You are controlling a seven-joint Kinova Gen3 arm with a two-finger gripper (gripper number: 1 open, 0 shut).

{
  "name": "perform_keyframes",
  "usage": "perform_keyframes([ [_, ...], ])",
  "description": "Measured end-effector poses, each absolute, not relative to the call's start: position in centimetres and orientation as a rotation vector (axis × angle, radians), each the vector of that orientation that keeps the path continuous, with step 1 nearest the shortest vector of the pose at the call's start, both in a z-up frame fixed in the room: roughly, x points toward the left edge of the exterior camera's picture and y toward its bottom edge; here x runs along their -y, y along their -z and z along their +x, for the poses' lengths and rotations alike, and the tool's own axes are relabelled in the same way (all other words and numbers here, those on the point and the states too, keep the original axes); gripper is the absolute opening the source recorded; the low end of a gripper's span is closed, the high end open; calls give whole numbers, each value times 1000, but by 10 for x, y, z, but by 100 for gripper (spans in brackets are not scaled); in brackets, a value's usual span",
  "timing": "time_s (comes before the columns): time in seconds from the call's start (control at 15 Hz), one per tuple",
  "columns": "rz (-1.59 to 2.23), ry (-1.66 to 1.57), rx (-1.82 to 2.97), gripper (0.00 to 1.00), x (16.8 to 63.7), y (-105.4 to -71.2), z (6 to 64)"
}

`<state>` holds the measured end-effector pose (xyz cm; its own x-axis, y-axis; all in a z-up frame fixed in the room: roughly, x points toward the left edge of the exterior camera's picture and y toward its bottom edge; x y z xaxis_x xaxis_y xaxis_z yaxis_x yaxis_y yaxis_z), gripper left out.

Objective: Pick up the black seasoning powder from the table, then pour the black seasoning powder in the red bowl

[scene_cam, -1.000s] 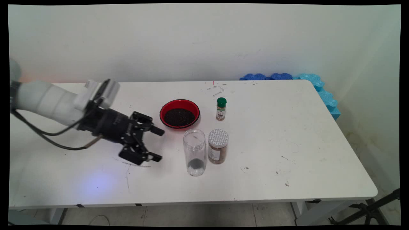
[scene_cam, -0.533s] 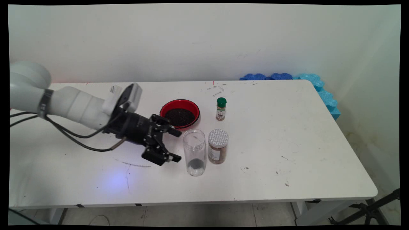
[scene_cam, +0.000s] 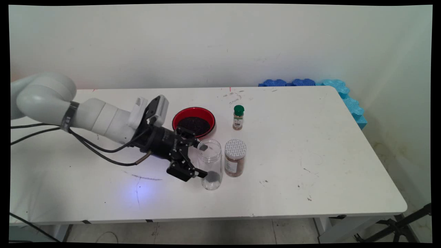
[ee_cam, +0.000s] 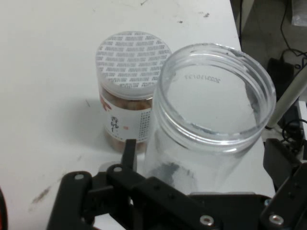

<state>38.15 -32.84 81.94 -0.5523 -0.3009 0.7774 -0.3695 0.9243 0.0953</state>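
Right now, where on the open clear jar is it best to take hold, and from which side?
Probably the clear jar's straight round wall at mid-height, from the side the gripper is on, away from the sealed jar. The jar stands upright and lidless, and the open fingers already sit either side of it. The sealed jar stands close by, leaving little room there.

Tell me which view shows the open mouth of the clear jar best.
The hand view: the clear jar is large in it, showing the whole round rim and dark bits at the bottom. The main view shows the jar small, from the side, between the open claw's fingers.
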Motion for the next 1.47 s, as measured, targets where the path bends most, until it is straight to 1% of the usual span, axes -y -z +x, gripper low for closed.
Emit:
perform_keyframes([
  [0.2, 467, -102, 2195, 100, 332, -815, 376],
  [0.27, 468, -104, 2195, 0, 333, -814, 375],
  [0.53, 486, -96, 2182, 0, 337, -813, 372],
  [0.73, 491, -92, 2170, 0, 339, -821, 374],
  [1.27, 557, -65, 2134, 0, 338, -871, 406],
  [1.47, 680, 6, 2094, 0, 342, -893, 420],
])
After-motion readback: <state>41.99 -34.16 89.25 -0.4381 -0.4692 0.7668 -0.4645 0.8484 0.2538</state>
